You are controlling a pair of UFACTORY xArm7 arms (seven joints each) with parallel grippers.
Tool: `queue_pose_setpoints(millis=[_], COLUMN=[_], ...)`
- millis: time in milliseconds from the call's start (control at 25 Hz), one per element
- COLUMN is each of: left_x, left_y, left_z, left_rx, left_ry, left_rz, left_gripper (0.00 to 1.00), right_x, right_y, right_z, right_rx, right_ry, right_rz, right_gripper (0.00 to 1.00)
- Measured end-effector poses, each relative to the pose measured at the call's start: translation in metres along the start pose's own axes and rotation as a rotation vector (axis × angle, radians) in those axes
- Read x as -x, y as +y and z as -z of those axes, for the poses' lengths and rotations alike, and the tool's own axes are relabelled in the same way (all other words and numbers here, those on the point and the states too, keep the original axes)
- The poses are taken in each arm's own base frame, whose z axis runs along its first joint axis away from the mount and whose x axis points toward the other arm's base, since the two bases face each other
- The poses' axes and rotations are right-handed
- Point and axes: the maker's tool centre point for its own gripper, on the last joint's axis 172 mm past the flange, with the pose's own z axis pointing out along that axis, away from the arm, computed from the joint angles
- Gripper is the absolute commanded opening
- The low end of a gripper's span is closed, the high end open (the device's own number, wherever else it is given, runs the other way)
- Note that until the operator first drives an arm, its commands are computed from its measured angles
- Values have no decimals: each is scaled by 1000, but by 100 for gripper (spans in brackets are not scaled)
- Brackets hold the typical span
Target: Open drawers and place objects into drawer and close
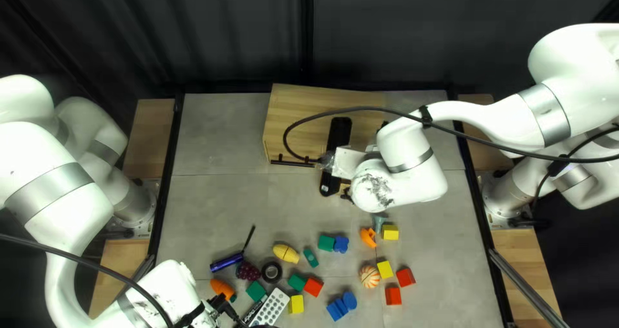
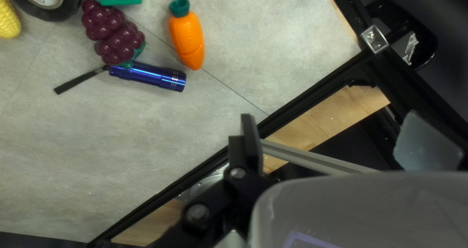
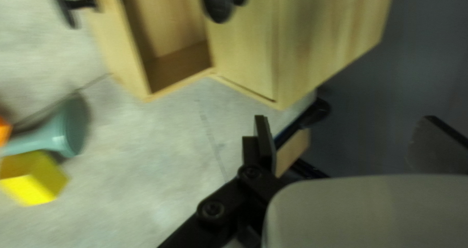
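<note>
black cable (image 1: 361,108) above cabinet (image 1: 302,112), yellow block (image 3: 33,179) near drawer (image 3: 111,43), left tool (image 1: 227,307) and right tool (image 1: 333,159) spread wide, empty

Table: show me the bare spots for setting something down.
Top left view: one wide patch lies between the cabinet and flashlight, another between the red blocks and the right-hand rail. The stretch from carrot through tape to blue shapes is crowded.
</note>
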Motion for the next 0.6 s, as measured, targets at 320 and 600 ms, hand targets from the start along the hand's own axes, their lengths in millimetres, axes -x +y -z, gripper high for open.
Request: queue_pose_setpoints(millis=[320,600], left_x=[0,0], left_y=[0,0], left_z=[0,0], left_rx=[0,0], left_ry=[0,0], left_rz=[0,0], left_gripper=[100,100], right_x=[-8,-10], right_y=[-59,-78], right_z=[7,-8], right_rx=[-171,-226], right_ry=[9,49], right_rz=[34,150], right_gripper=[100,100])
